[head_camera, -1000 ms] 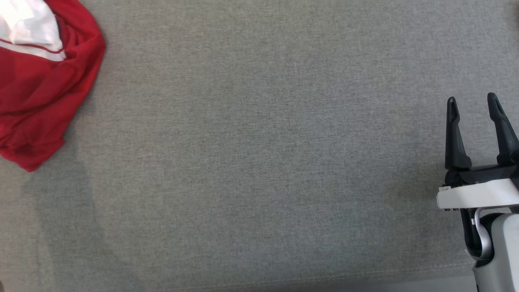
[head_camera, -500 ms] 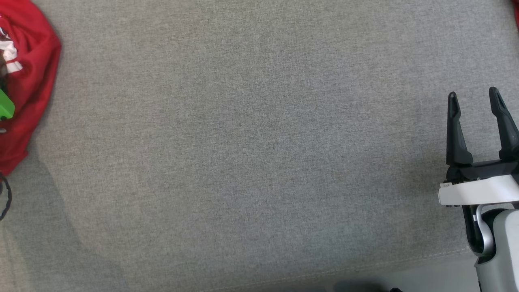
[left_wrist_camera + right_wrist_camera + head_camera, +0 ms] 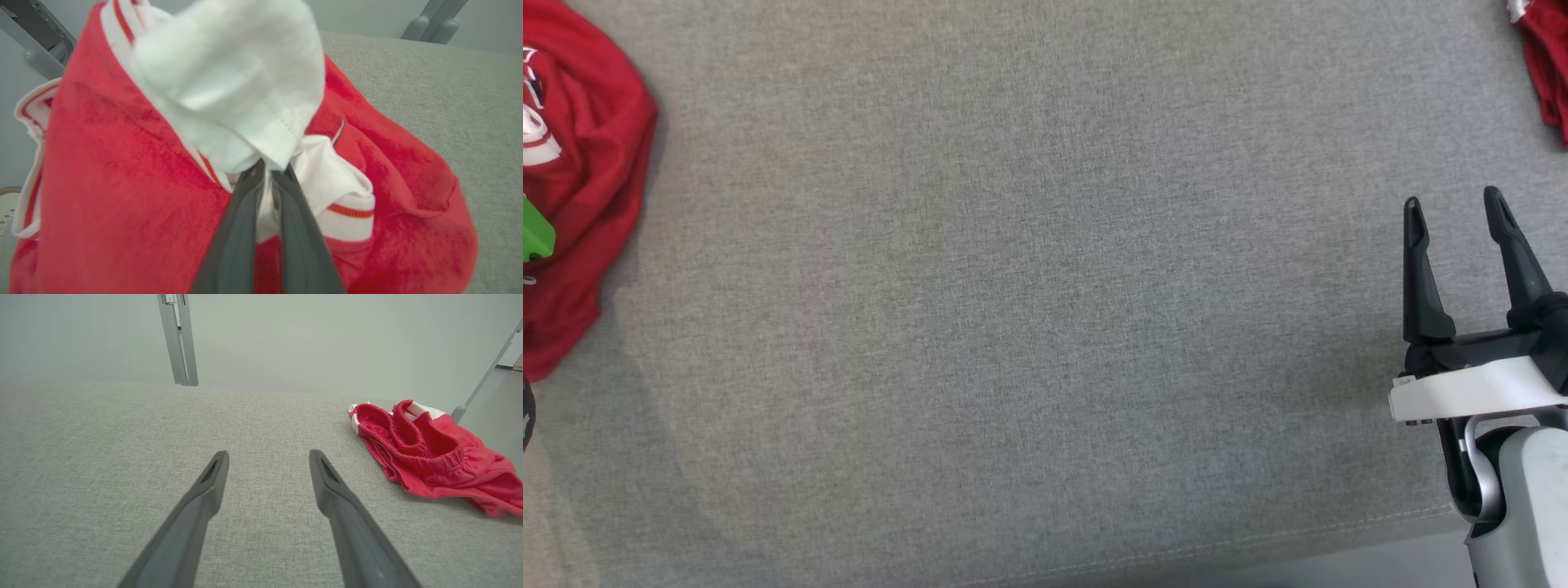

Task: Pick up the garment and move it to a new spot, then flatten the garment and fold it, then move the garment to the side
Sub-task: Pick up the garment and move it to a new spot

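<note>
- The left fingers (image 3: 254, 179), wide open a second ago, are now shut tight, with a white fold of the garment (image 3: 122, 171) pinched between their tips.
- The garment, red with white trim, is bunched around and below the grip; from these views I cannot tell whether it hangs clear of the table (image 3: 441, 94) or rests on it.
- In the head view it shows as a red heap at the left edge (image 3: 580, 188), over the table (image 3: 1045, 310), with a green part (image 3: 535, 233) of the left arm in front of it.
- The head view has shifted a little since a second ago, so the garment's changed place there is partly camera motion.
- The right fingers (image 3: 1414, 237) stand wide apart and hold nothing, over bare table at the right (image 3: 216, 469).
- Red shorts (image 3: 429, 457) lie well apart, at the far right edge.
- Judgement: the pick-up grip is made, so carrying the garment toward the open middle comes next.
- The grip is on a single fold, so the cloth could slip out or trail unevenly.
</note>
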Robot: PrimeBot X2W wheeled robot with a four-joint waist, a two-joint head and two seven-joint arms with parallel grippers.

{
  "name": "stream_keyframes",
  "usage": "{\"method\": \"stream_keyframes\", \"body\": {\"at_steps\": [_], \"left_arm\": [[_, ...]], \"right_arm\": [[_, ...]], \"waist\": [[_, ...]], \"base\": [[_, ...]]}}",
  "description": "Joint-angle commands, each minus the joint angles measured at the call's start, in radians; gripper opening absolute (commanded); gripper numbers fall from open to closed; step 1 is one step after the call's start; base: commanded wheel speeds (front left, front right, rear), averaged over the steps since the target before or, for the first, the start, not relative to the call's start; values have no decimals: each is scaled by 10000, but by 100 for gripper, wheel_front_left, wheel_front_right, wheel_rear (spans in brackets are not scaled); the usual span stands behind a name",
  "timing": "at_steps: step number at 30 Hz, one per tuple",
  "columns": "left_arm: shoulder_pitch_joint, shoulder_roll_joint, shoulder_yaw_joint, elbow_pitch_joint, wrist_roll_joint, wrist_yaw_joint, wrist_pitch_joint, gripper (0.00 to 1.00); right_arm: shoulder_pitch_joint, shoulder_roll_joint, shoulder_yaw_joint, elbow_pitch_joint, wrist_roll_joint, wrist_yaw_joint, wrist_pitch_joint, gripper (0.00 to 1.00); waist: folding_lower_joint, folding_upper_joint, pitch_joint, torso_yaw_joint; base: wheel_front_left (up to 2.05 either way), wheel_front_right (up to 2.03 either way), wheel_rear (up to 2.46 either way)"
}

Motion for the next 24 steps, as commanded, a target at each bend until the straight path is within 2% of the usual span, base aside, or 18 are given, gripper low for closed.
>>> {"method": "stream_keyframes", "body": {"at_steps": [1,8,14,19,24], "left_arm": [[-92,133,-75,-35,154,28,-228,0],[-561,245,-529,-564,380,27,-1395,0],[-1096,318,-1010,-1629,683,27,-1849,0],[-1575,90,-1443,-2990,838,27,-1669,0],[-2274,-435,-1881,-4631,912,52,-1104,0]], "right_arm": [[64,15,24,76,7,-13,-47,100],[215,213,197,519,125,-13,-137,100],[396,399,275,927,248,-13,-254,100],[496,506,274,1176,363,-13,-300,100],[574,661,191,1312,411,-13,-350,100]], "waist": [[-1,0,-433,48],[-1,0,-1395,96],[-1,0,-2203,-175],[-1,0,-2666,-664],[-1,0,-2864,-1378]], "base": [[0,0,0],[0,0,0],[0,0,0],[0,0,0],[0,0,0]]}}
